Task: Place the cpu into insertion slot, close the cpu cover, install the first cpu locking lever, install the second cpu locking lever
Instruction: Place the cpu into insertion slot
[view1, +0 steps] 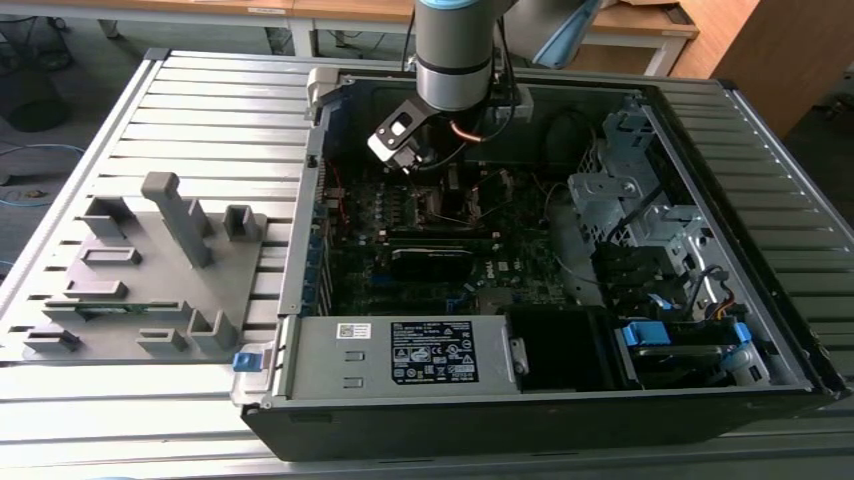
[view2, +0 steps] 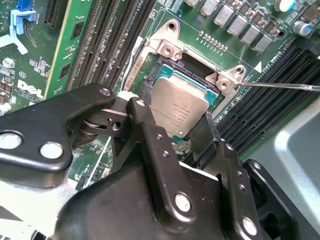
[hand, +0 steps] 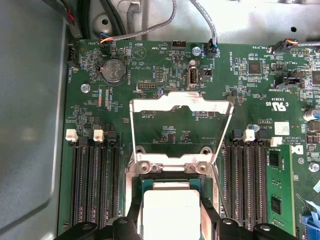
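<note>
The cpu (view2: 182, 105), a flat square chip with a dull metallic top, lies at the insertion slot (view2: 196, 64), inside its silvery rim. In both wrist views my gripper (view2: 175, 119) has its black fingers (view2: 145, 127) against two opposite edges of the chip. Whether the cpu (hand: 170, 210) is fully seated I cannot tell. The cpu cover (hand: 180, 101) stands swung open behind the insertion slot (hand: 170, 181), its window showing the board. A thin locking lever (view2: 280, 86) sticks out sideways, unlatched. In the exterior view the gripper (view1: 434, 172) reaches down into the open computer case.
Long memory slots (hand: 95, 185) run along both sides of the socket. Cables (hand: 150, 27) cross the case wall behind the board. A power supply (view1: 414, 355) and drive cages (view1: 641, 220) fill the case's front and the exterior view's right. A grey fixture tray (view1: 147, 270) lies at its left.
</note>
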